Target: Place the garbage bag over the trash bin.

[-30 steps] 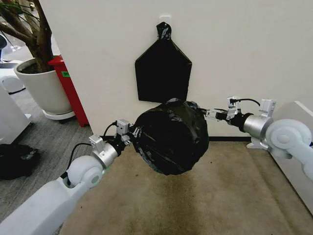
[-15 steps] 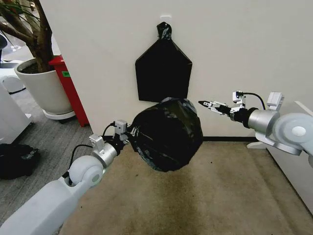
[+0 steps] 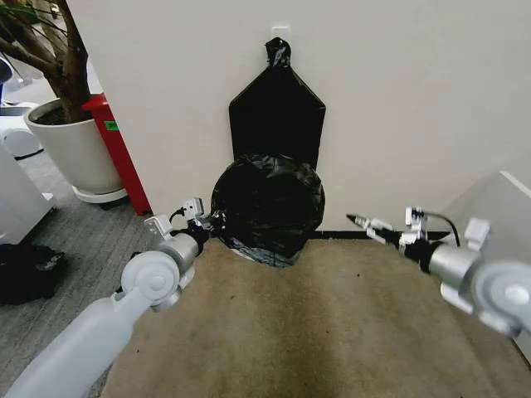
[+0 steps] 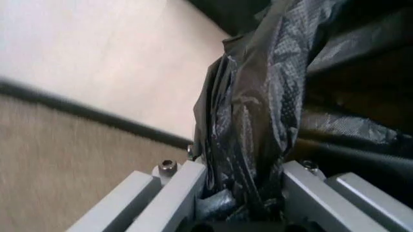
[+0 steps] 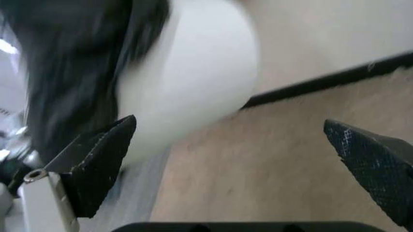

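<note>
Nearest to us, our left gripper (image 4: 242,193) has its fingers (image 4: 171,186) pressed onto a gathered fold of the garbage bag (image 4: 258,121); the crinkled black film runs up out of the jaws. From the head view that same left gripper (image 3: 202,222) sits at the left edge of the bag-covered trash bin (image 3: 267,207), which hangs above the carpet (image 3: 315,323) with its black-wrapped mouth facing us. The garbage bag (image 3: 274,195) is stretched across the opening and touches the gripper.

Our right gripper (image 3: 362,221) is off to the right of the bin, apart from it and holding nothing. Its wrist camera shows the two dark fingertips (image 5: 100,164) spread wide, with carpet between them. Beyond the fingertips there, the white wall of the trash bin (image 5: 193,72) shows, with the black garbage bag (image 5: 77,63) draped over one side of it.

Farther back, past both grippers, a flat black bag bundle (image 3: 276,116) hangs on the wall (image 3: 415,99), directly above the bin. Far beyond the left gripper stands a large white plant pot (image 3: 75,149), with a red cabinet (image 3: 116,149) just beside it.
</note>
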Robot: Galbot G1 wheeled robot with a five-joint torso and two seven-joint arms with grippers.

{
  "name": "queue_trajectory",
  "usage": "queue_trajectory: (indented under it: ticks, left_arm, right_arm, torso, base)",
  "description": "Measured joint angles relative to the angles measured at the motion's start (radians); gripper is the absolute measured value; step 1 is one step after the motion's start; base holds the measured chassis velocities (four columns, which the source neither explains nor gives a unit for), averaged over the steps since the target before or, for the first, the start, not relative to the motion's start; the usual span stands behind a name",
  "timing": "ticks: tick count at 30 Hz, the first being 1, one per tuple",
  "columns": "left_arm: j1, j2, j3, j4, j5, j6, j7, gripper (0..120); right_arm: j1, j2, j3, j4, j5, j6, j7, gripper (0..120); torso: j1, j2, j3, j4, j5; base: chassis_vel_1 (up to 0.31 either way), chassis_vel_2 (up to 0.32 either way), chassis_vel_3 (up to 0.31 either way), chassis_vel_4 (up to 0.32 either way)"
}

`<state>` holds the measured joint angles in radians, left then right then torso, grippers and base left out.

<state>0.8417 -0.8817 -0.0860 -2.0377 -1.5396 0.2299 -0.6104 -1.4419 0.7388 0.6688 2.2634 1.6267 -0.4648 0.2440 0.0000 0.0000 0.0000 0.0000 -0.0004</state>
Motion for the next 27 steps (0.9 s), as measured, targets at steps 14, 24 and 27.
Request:
queue_trajectory:
  ticks: [14,24,27]
  left_arm:
    - [-0.073,-0.054,0.012,0.011,-0.329,-0.063,-0.240,0]
    - [-0.080,-0.062,0.015,0.013,-0.375,-0.075,-0.254,0]
    - [-0.077,-0.064,0.015,0.012,-0.379,-0.075,-0.255,0]
  right_arm:
    - [0.128,0.236,-0.200,0.244,0.279,0.271,0.661,100]
    - [0.067,0.325,-0.226,0.242,0.248,0.293,0.476,100]
    - [0.069,0.334,-0.231,0.241,0.241,0.309,0.440,100]
  torso:
    - [0.000,0.000,0.000,0.0004,0.0004]
    - [0.000,0.000,0.000,0.0000,0.0002]
    - [0.000,0.000,0.000,0.0000,0.0003]
  base:
    - [0.000,0.000,0.000,0.000]
    - [0.000,0.000,0.000,0.000]
    - [0.000,0.000,0.000,0.000]
